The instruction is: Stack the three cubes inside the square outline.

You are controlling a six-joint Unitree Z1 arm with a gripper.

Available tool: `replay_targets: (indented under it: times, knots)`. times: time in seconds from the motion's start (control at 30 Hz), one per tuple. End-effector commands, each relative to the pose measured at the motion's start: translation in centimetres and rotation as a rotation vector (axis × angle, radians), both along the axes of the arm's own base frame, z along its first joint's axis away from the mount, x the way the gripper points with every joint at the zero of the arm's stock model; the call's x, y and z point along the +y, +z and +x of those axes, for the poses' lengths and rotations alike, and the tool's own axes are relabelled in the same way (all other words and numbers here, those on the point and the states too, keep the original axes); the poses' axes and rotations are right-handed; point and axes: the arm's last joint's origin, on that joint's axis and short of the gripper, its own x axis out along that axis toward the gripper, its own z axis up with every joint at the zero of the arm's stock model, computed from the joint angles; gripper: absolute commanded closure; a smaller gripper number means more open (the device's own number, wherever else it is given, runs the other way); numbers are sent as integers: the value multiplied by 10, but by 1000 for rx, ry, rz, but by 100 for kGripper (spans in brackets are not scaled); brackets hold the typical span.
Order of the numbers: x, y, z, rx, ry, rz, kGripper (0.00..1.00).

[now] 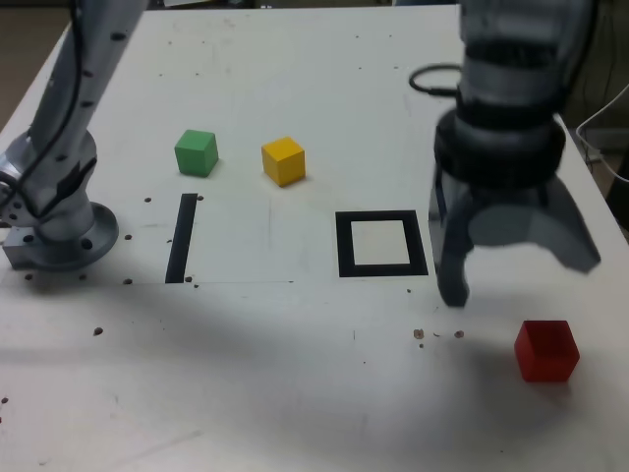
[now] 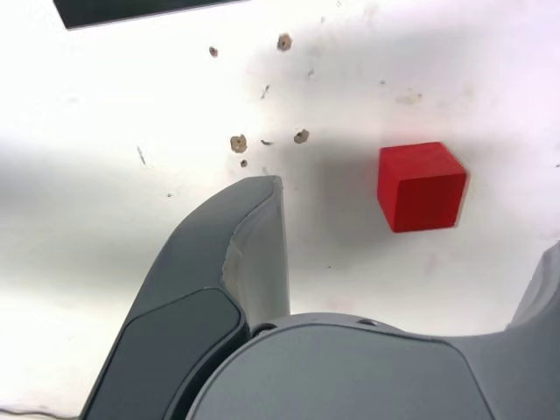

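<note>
The red cube lies on the white table near the front, at the exterior view's right. My gripper hangs open just above and behind it, with nothing between its fingers. In the wrist view the red cube sits on the table between the two grey fingers, apart from both. The square outline, black tape around a white centre, is to the gripper's left in the exterior view and holds nothing. The green cube and the yellow cube stand apart from each other farther back on the left.
A straight black tape strip lies left of the outline. The arm's base is bolted at the table's left edge. A black cable loops at the back. Small screw holes dot the table.
</note>
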Motion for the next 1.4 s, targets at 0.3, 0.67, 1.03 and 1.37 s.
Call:
replay_targets:
  times: [0.3,0.67,1.03,1.37]
  knots:
    - [-33,-25,20,-10,-27,23,3]
    - [-40,-50,36,3,-30,48,11]
    - [-42,-61,43,2,-28,55,20]
    - [-36,-57,47,-24,-31,75,38]
